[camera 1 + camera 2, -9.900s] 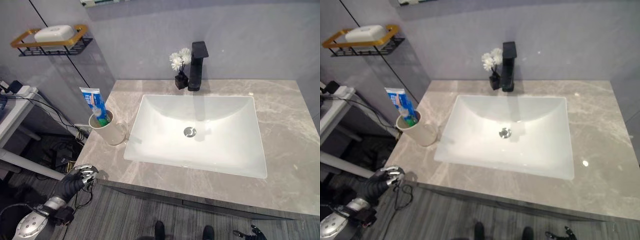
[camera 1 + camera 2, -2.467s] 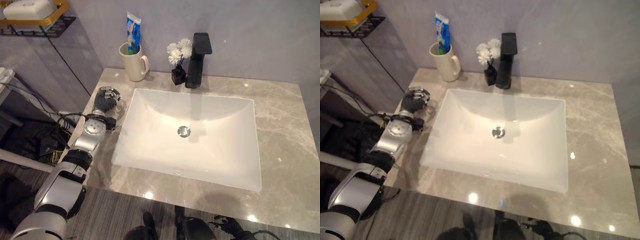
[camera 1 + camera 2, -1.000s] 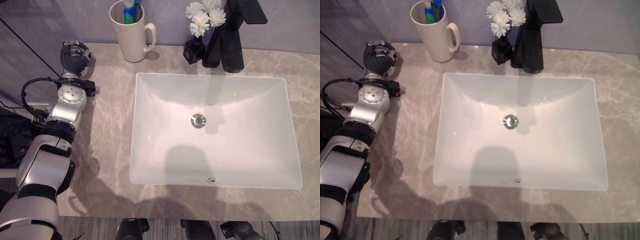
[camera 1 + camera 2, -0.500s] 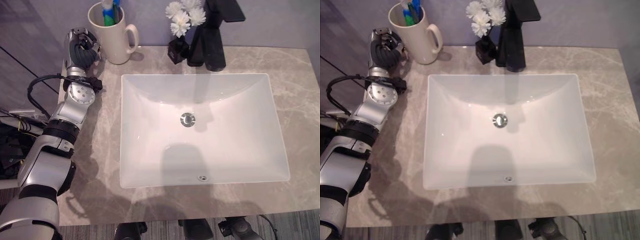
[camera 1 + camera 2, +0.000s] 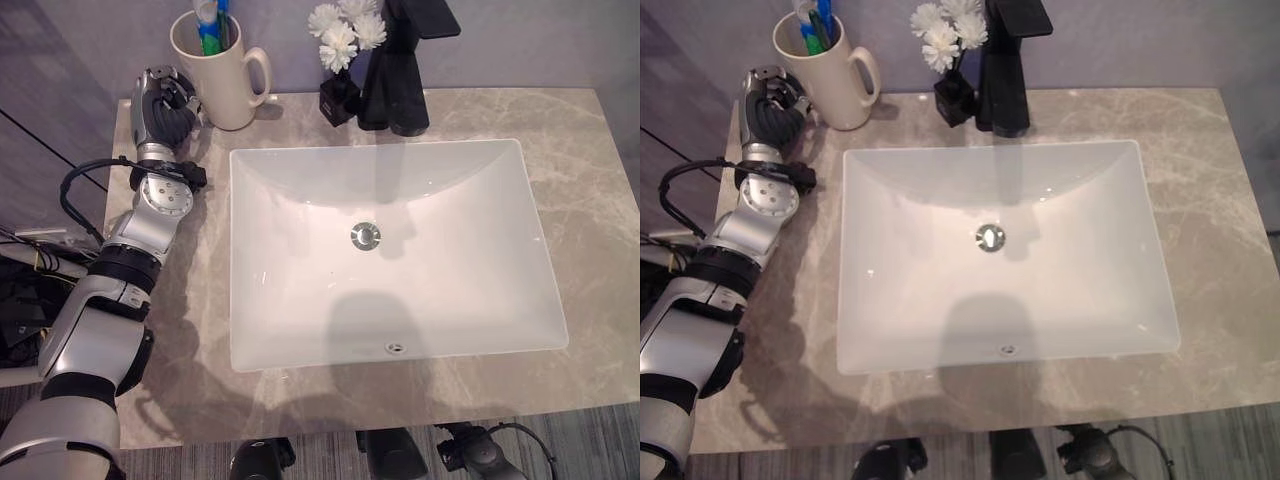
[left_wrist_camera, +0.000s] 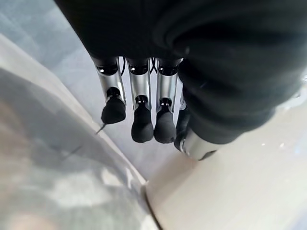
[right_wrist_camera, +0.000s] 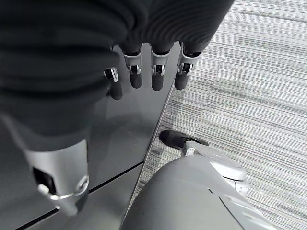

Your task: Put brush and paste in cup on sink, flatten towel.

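A cream mug (image 5: 222, 85) stands at the back left of the grey marble counter, by the wall. A white, blue and green toothpaste tube (image 5: 205, 25) sticks up out of it, with a slim blue item (image 5: 224, 25) beside it that looks like the brush. My left hand (image 5: 165, 105) rests over the counter just left of the mug, nearly closed with curled fingers (image 6: 141, 122); the left wrist view shows the mug's cream wall (image 6: 240, 191) close by its thumb. My right hand (image 7: 158, 76) hangs open low beside the dark cabinet, above the floor.
The white rectangular sink (image 5: 300, 300) fills the middle of the counter (image 5: 585, 140). A black faucet (image 5: 400, 75) and a small black vase of white flowers (image 5: 340, 40) stand behind it. The counter's left edge lies just beside my left hand.
The camera has shifted. My left hand has come closer to the mug over the last second. Earlier the mug stood partway along the left edge of the counter; it is now at the back.
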You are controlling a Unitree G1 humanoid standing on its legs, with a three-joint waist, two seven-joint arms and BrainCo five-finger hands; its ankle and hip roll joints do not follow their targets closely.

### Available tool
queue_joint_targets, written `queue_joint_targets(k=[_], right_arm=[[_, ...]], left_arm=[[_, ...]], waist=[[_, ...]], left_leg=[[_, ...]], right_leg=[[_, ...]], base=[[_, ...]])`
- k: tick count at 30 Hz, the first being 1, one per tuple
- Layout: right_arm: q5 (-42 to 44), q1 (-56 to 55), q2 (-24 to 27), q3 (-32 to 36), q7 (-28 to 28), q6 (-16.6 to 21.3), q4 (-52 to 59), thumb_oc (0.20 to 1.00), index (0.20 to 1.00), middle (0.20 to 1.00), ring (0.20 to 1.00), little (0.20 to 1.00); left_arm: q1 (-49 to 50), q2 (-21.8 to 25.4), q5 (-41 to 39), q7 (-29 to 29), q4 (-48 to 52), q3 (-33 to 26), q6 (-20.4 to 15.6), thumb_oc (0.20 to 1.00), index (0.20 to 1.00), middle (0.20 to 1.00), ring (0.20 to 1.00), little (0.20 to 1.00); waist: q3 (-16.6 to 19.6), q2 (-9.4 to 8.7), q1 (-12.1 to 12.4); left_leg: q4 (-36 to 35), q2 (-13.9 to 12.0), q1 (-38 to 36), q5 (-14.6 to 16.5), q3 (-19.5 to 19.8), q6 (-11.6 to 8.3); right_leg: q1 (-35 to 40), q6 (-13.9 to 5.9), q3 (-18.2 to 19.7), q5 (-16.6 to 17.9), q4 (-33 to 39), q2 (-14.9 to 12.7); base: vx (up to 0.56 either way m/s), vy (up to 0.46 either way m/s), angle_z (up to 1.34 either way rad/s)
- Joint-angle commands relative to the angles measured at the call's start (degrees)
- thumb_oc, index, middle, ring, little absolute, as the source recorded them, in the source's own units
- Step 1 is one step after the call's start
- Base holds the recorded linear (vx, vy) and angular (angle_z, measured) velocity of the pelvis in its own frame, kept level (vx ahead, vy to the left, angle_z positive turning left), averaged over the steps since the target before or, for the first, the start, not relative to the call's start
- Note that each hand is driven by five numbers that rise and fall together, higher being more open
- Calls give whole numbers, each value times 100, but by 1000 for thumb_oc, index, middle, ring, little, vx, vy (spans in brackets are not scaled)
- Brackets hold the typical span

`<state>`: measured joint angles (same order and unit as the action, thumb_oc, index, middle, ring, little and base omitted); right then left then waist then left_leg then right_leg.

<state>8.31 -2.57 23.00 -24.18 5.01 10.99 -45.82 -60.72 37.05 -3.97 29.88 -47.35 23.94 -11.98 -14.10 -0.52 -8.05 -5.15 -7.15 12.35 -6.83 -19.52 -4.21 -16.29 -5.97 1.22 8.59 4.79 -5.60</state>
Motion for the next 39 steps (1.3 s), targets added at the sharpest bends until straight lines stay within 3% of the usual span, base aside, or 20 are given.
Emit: queue_joint_targets(k=[1,18,26,31,37,39], right_arm=[[100,-58,338,77,78,193,293,1000,1000,1000,1000,1000],[156,-64,353,95,106,220,332,1000,1000,1000,1000,1000],[120,-141,351,81,138,270,355,1000,1000,1000,1000,1000],[40,-133,308,-7,160,258,224,1000,1000,1000,1000,1000],[-18,-133,240,-9,127,193,95,1000,1000,1000,1000,1000],[23,-130,157,42,123,151,27,1000,1000,1000,1000,1000]], left_arm=[[-518,-84,30,78,-416,-23,-234,200,200,200,200,200],[-620,-268,-37,48,-445,87,-277,200,200,200,200,200],[-731,-337,280,206,-742,77,-67,200,200,200,200,200],[-592,-449,404,478,-1057,-139,136,200,200,200,200,200],[-149,-451,104,504,-988,-574,150,200,200,200,200,200],[168,-444,-82,540,-557,-795,62,200,200,200,200,200]], waist=[[-14,175,-23],[7,180,-83],[37,197,-85],[97,169,-54],[196,166,17],[236,170,79]], left_leg=[[181,-103,140,-169,305,-45],[176,-145,149,-169,239,-55],[184,-159,130,-160,233,-62],[205,-185,29,-147,215,-87],[191,-195,-149,-133,309,-113],[171,-197,-253,-132,401,-123]], right_leg=[[70,-182,1,-428,-673,133],[-43,-171,104,-419,-683,200],[-45,-162,100,-432,-687,224],[78,-148,60,-466,-682,238],[323,-126,-44,-529,-683,229],[453,-107,-105,-562,-693,224]], base=[[0,0,0],[-1,-6,-4],[0,0,0],[3,-6,0],[37,-34,0],[49,-44,4]])
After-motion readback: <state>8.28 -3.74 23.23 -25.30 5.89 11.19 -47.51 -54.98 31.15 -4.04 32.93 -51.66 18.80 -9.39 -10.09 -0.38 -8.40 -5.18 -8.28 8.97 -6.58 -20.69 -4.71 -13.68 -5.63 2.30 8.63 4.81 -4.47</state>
